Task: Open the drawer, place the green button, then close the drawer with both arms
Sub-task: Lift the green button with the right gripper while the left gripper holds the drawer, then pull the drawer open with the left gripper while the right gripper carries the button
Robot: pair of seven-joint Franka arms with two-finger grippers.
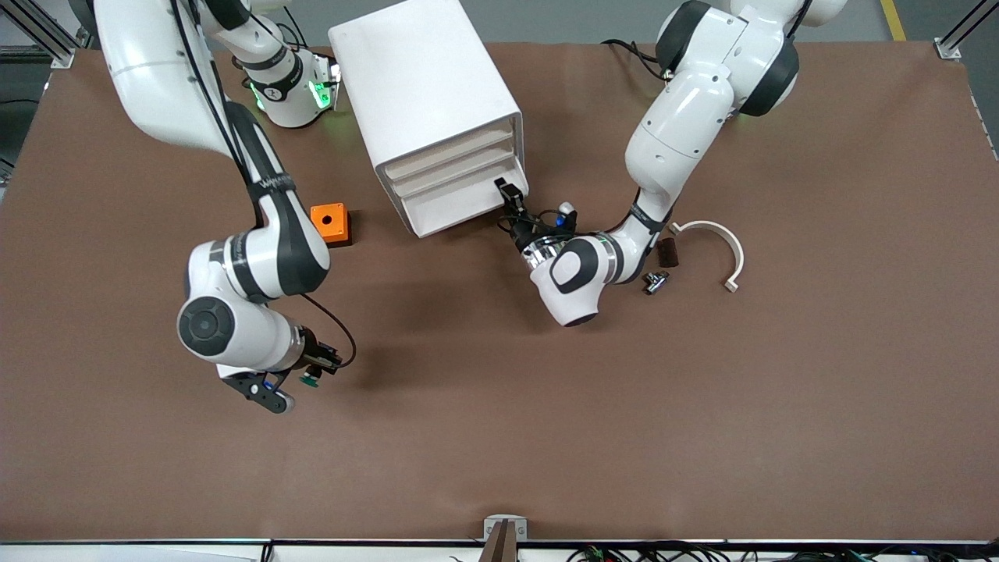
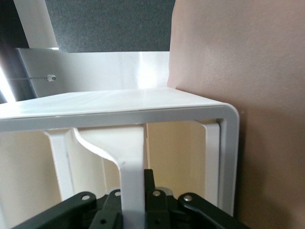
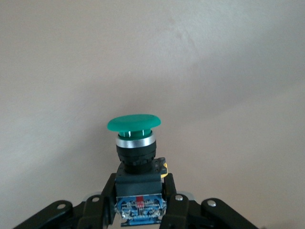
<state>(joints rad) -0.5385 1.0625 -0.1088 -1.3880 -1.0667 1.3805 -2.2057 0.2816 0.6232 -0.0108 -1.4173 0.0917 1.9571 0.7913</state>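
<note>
The white cabinet point(image 1: 425, 86) stands on the table with its drawer fronts facing the front camera. Its lowest drawer point(image 1: 456, 209) looks pulled partly out, past the drawers above it. My left gripper point(image 1: 511, 197) is at the drawer's corner toward the left arm's end. In the left wrist view the left gripper point(image 2: 133, 193) is shut on the drawer's white handle point(image 2: 129, 167). My right gripper point(image 1: 311, 376) is shut on the button point(image 1: 310, 381) and holds it over bare table. In the right wrist view the button point(image 3: 136, 143) stands green cap outward in the right gripper point(image 3: 139, 193).
An orange cube with a hole point(image 1: 328, 222) sits beside the cabinet toward the right arm's end. A white curved piece point(image 1: 734, 243), a small dark block point(image 1: 667, 252) and a small metal part point(image 1: 654, 281) lie by the left arm's wrist.
</note>
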